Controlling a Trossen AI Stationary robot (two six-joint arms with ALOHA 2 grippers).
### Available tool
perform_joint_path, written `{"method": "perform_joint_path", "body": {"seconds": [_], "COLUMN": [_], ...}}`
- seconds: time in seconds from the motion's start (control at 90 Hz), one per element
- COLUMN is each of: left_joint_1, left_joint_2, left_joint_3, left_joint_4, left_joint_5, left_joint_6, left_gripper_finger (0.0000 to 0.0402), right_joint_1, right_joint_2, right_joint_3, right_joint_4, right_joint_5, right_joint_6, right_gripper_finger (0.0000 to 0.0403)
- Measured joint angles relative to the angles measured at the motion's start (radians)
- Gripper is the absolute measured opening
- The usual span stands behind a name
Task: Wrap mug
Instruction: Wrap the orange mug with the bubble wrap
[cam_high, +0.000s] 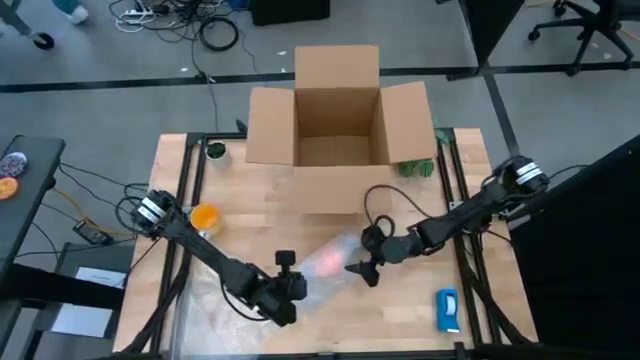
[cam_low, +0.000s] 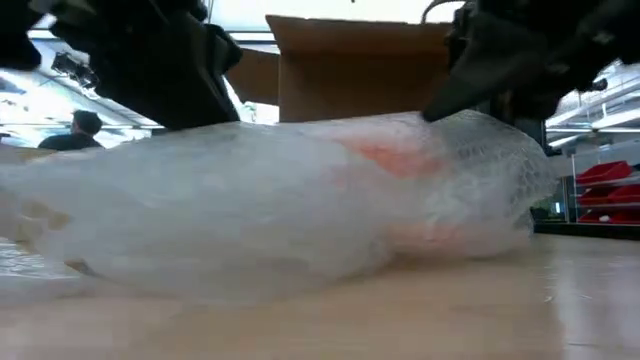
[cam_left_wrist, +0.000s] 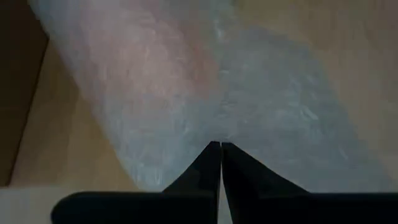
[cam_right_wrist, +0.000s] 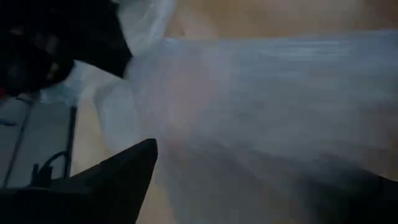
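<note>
My left gripper (cam_high: 290, 290) sits at the near end of the bubble wrap (cam_high: 300, 275), fingers (cam_left_wrist: 214, 165) pressed tip to tip, pinching the edge of the sheet. My right gripper (cam_high: 365, 265) is at the opposite end of the bundle, touching the wrap from above; one finger (cam_right_wrist: 124, 174) shows against the sheet, but I cannot tell how wide that gripper stands.

The mug (cam_high: 328, 262) lies between the two grippers, inside the wrap, in the middle of the table. Only an orange-pink blur shows through the film. From the low view the mug (cam_low: 400, 160) glows through the upper part of the bundle, under a translucent mound of bubble wrap (cam_low: 250, 210) resting on the table (cam_low: 450, 310).

Behind the bundle stands an open cardboard box (cam_high: 338, 115), flaps spread, at the far edge. An orange object (cam_high: 204, 217) lies behind my left arm, near the table's left rail. A flat blue-and-white object (cam_high: 447, 310) lies at the near right, well apart from the bundle. Green items sit by the box's two near corners, one left (cam_high: 215, 152), one right (cam_high: 418, 167).
</note>
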Motion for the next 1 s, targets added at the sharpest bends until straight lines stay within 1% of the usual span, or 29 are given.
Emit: {"method": "perform_joint_path", "body": {"seconds": [0.078, 0.222, 0.311, 0.378, 0.489, 0.589, 0.7, 0.744, 0.867, 1.0], "left_joint_1": [0.016, 0.033, 0.037, 0.037, 0.037, 0.037, 0.037, 0.036, 0.032, 0.015], "left_joint_2": [0.01, 0.023, 0.031, 0.031, 0.031, 0.031, 0.031, 0.031, 0.027, 0.022], "left_joint_3": [0.0, 0.0, 0.0, 0.0, -0.002, -0.002, -0.002, -0.002, -0.002, 0.0], "left_joint_4": [0.005, 0.002, 0.001, -0.002, -0.002, -0.007, -0.048, -0.074, -0.154, -0.21], "left_joint_5": [-0.006, -0.028, -0.029, -0.029, -0.052, -0.078, -0.104, -0.119, -0.157, -0.176], "left_joint_6": [0.001, 0.003, 0.002, 0.001, 0.0, 0.0, -0.004, -0.015, -0.062, -0.11], "left_gripper_finger": [0.0, 0.0, 0.0, 0.0, 0.0, 0.0, 0.0, 0.0, 0.0, 0.0], "right_joint_1": [-0.024, -0.054, -0.059, -0.059, -0.05, -0.04, -0.026, -0.021, -0.004, 0.029], "right_joint_2": [0.066, 0.184, 0.235, 0.253, 0.251, 0.239, 0.228, 0.222, 0.211, 0.187], "right_joint_3": [0.002, 0.032, 0.048, 0.059, 0.061, 0.064, 0.067, 0.067, 0.07, 0.092], "right_joint_4": [0.101, 0.187, 0.221, 0.243, 0.25, 0.249, 0.248, 0.242, 0.236, 0.233], "right_joint_5": [-0.029, -0.051, -0.052, -0.052, -0.043, -0.036, -0.035, -0.034, -0.023, -0.002], "right_joint_6": [-0.015, -0.008, -0.009, -0.018, -0.043, -0.093, -0.167, -0.191, -0.215, -0.234], "right_gripper_finger": [0.0329, 0.0319, 0.0302, 0.028, 0.0222, 0.0146, 0.0055, 0.0028, 0.0024, 0.0024]}}
